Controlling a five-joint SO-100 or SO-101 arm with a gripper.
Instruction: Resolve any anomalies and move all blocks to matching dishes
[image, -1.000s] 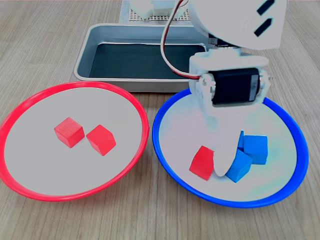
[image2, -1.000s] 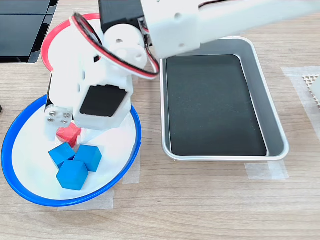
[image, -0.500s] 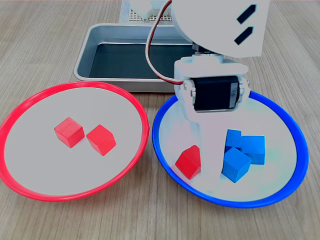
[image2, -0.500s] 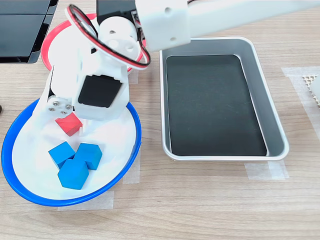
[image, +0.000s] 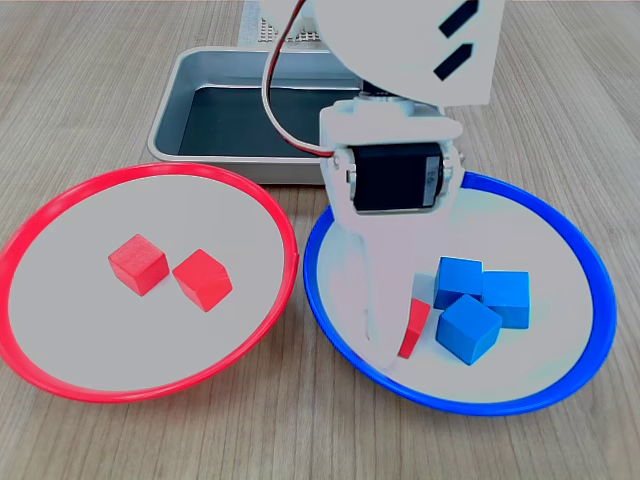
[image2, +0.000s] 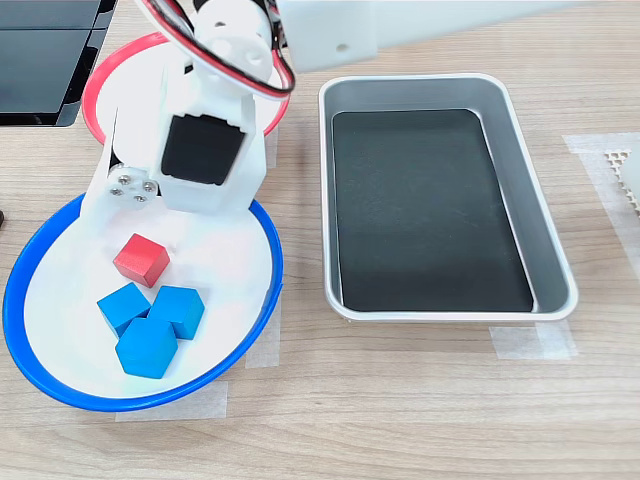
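Blocks first: 3 blue blocks (image: 478, 302) sit bunched together, touching, in the blue-rimmed dish (image: 560, 385) at the first exterior view's right. A red block (image: 413, 327) lies in the same dish just to the left of them in the first exterior view, mostly hidden there behind a white finger (image: 382, 300) of the gripper (image2: 115, 205). In the second exterior view this red block (image2: 141, 259) shows whole, resting flat on the pale floor of the blue-rimmed dish (image2: 262, 300), close to the blue blocks (image2: 151, 322) and clear of the arm. The gripper hangs over the dish's far side in the second exterior view, holding nothing that can be seen; whether its jaws stand apart or together I cannot tell. At the first exterior view's left, the red-rimmed dish (image: 60, 385) lies beside the blue-rimmed one, their rims nearly touching, and it holds 2 red blocks (image: 170, 270) side by side near its middle. Behind both dishes in the first exterior view stands a rectangular grey metal tray (image: 175, 110) with a dark bottom. The white arm (image: 400, 60), with its black servo and red and white wires, reaches down over the blue-rimmed dish. All of it rests on a pale wood-grain tabletop (image: 90, 80).
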